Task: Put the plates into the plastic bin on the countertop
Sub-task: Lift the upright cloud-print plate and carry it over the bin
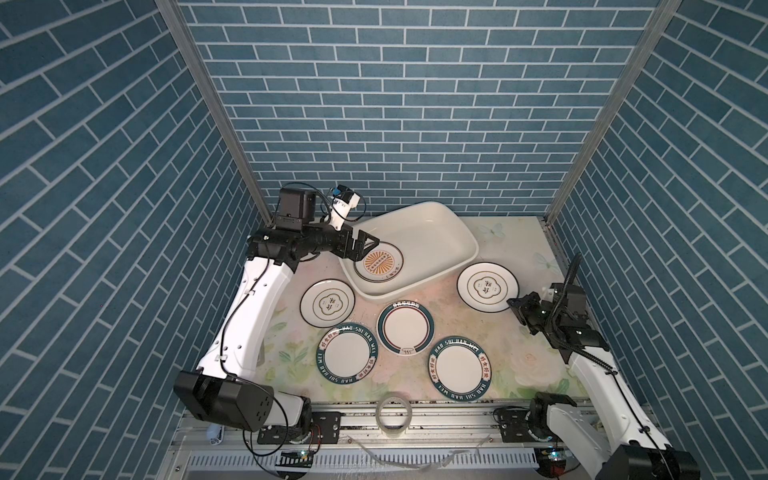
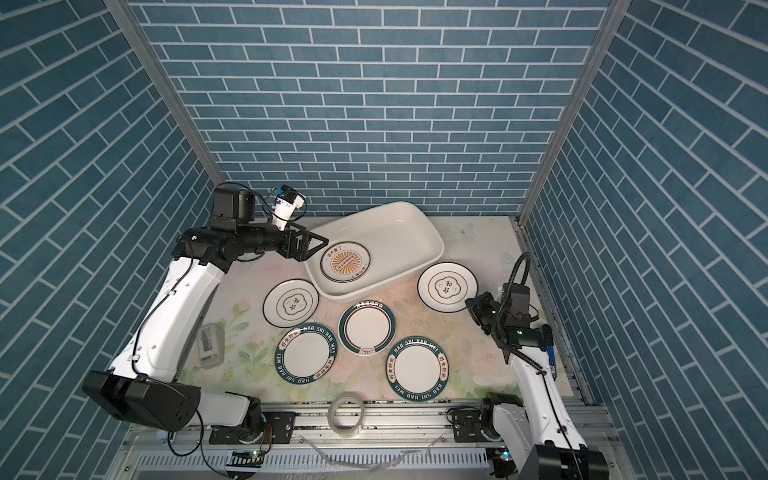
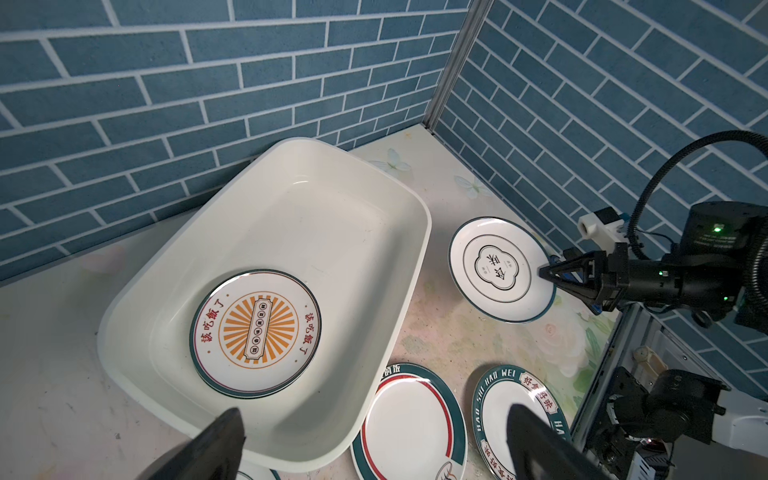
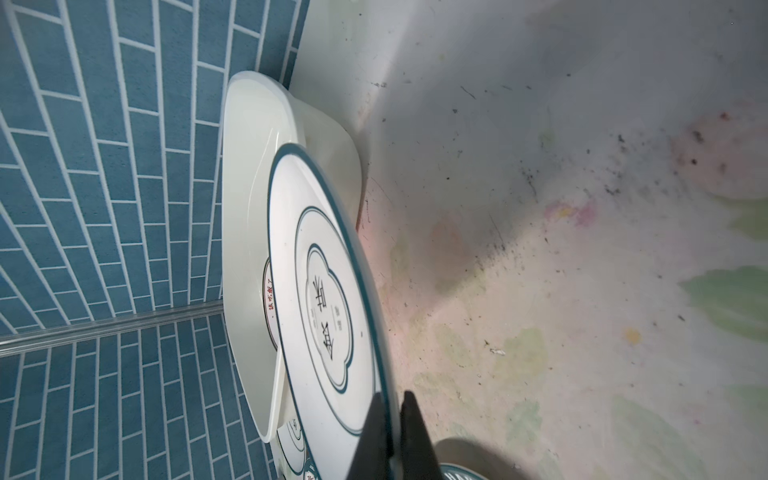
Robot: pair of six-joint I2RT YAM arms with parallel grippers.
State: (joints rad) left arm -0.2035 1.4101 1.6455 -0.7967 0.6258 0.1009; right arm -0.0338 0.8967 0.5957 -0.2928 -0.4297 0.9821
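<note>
top views, near to far. at the bottom centre, a clear tape roll [image 1: 392,409] sits on the rail; it is no part of the task. on the countertop [image 1: 523,374], lower centre, the left lettered plate [image 1: 348,358] and the right lettered plate [image 1: 460,369] lie flat and apart. just beyond and between them lies the red-ring plate [image 1: 405,326], its far edge close beside the plastic bin [image 1: 432,237]. at centre left, the left flower plate [image 1: 327,306] lies flat and untouched. at centre right, the right gripper [image 4: 392,419] is clamped on the rim of the right flower plate [image 1: 488,286]. the right wrist view shows that rim between the fingers; whether the plate is clear of the surface cannot be told. in the upper centre, the bin holds the sunburst plate [image 3: 254,332] at its left end. a second rim seems to show beneath it in the left wrist view, so it may rest on another plate. the left gripper [image 1: 368,249] hovers at that end of the bin, jaws wide and empty. judged progress: early. one plate, possibly two, is binned and five lie outside, one of them in hand.
</note>
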